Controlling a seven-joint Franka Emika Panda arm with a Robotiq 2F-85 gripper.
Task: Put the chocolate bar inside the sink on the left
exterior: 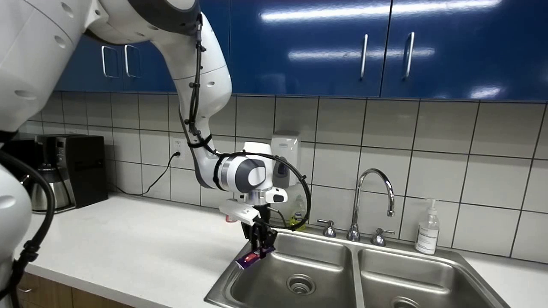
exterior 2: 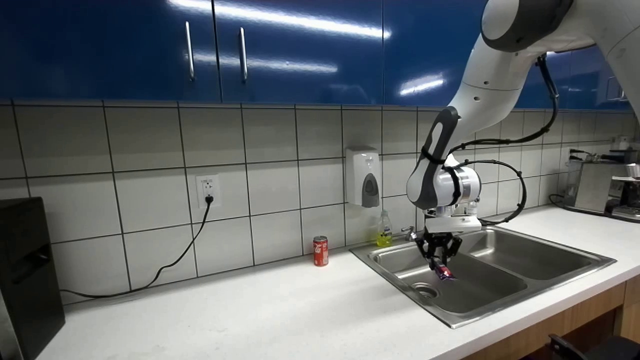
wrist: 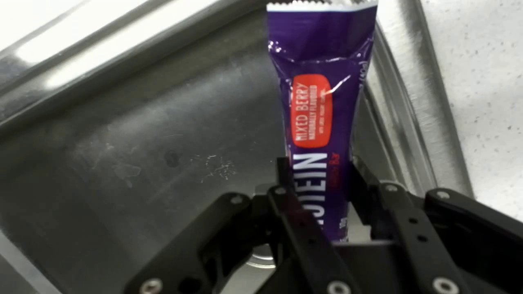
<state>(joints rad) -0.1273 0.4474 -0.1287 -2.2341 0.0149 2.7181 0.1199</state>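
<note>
The flat purple-wrapped bar (wrist: 318,118) is clamped across its width by the black metal gripper (wrist: 319,171), over the left grey steel basin (exterior: 329,271), its long axis pointing toward the outer rim (exterior: 220,293), so lowering probably requires care.

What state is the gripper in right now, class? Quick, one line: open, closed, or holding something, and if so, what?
Gripper: closed, holding the purple-wrapped bar.
</note>
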